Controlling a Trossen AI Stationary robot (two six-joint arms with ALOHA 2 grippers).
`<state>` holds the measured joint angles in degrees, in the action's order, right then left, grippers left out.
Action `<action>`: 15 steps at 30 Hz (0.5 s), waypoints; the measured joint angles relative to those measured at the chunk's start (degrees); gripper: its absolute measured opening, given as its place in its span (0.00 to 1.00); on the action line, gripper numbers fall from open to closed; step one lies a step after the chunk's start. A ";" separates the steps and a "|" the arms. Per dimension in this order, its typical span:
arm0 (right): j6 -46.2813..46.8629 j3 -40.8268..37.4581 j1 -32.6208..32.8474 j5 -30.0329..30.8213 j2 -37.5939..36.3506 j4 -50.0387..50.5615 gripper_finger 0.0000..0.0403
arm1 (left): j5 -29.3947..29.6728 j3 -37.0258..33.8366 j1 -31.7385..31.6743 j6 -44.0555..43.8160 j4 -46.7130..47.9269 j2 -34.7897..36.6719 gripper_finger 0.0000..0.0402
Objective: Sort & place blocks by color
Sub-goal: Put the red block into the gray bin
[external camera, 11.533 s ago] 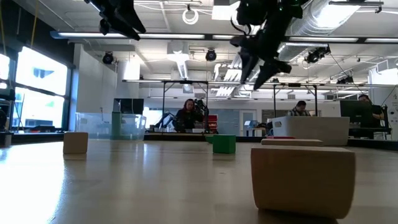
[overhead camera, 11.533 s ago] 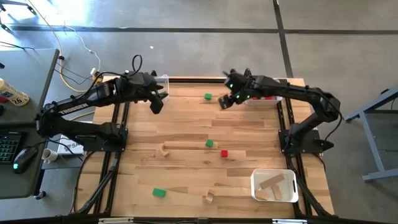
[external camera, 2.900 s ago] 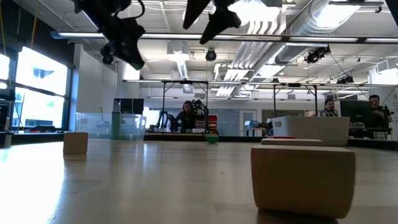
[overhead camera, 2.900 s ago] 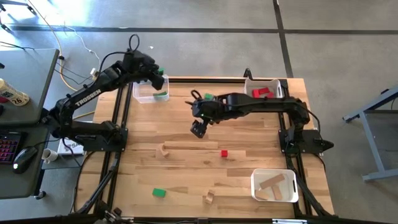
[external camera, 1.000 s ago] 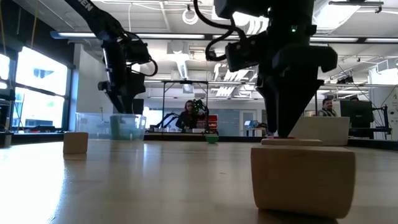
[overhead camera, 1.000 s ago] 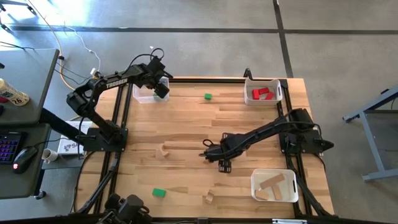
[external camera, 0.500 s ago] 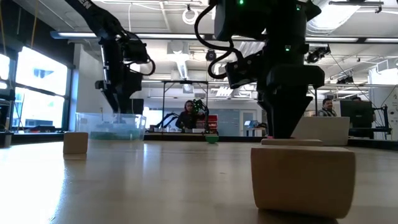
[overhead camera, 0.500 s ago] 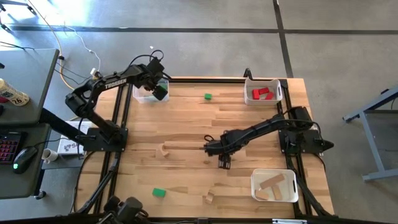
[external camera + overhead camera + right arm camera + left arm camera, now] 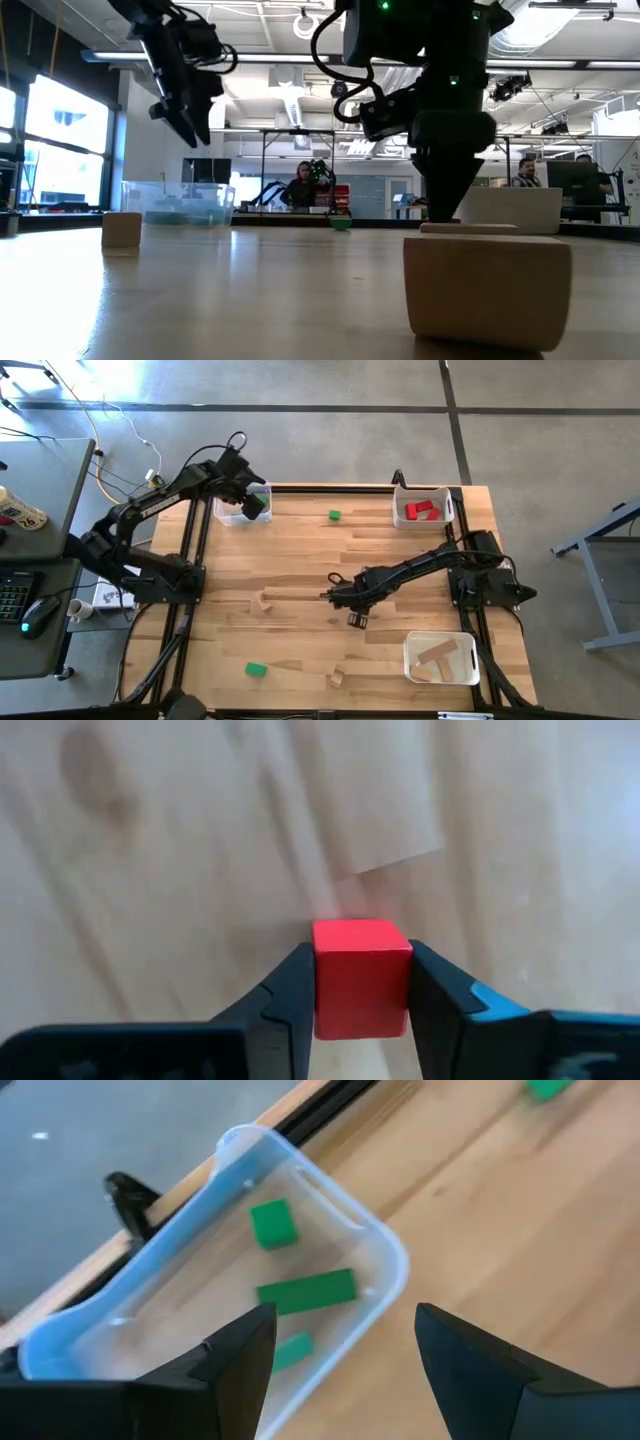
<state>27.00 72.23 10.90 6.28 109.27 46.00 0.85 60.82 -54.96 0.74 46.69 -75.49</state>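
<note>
The right gripper [image 9: 362, 1010] is clamped on the small red wooden cube [image 9: 361, 977], low on the wooden tabletop [image 9: 300, 560] near its middle. The pinch sits low on the cube, so it could slip or twist on lifting. The left gripper [image 9: 342, 1350] hangs partly open and empty above the clear plastic bin [image 9: 390, 1260] holding 3 green blocks [image 9: 306, 1291]. 1 second ago the right gripper was open.

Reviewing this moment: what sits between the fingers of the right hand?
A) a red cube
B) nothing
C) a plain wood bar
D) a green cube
A: the right wrist view shows the right hand with both fingers pressed against the sides of a red cube on the wooden table; in the high view that hand is low over the middle of the table.
</note>
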 joint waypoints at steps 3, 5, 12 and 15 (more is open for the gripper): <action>2.63 -0.02 -1.00 1.94 -1.11 0.11 0.26 | -3.70 0.00 0.02 -1.06 1.01 2.26 0.56; 3.52 -0.02 -1.79 3.14 -1.94 0.64 0.27 | -5.77 0.00 0.47 -1.12 1.71 3.56 0.56; 3.48 -0.02 -4.50 9.70 -6.73 4.02 0.25 | -6.69 0.00 3.89 -1.09 3.60 6.51 0.56; 3.43 -0.02 -5.62 12.47 -9.32 6.38 0.25 | -6.68 0.00 5.86 -1.01 4.40 7.16 0.56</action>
<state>30.44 72.20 5.29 18.75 99.95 52.38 -5.82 60.82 -49.10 -0.27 51.08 -68.34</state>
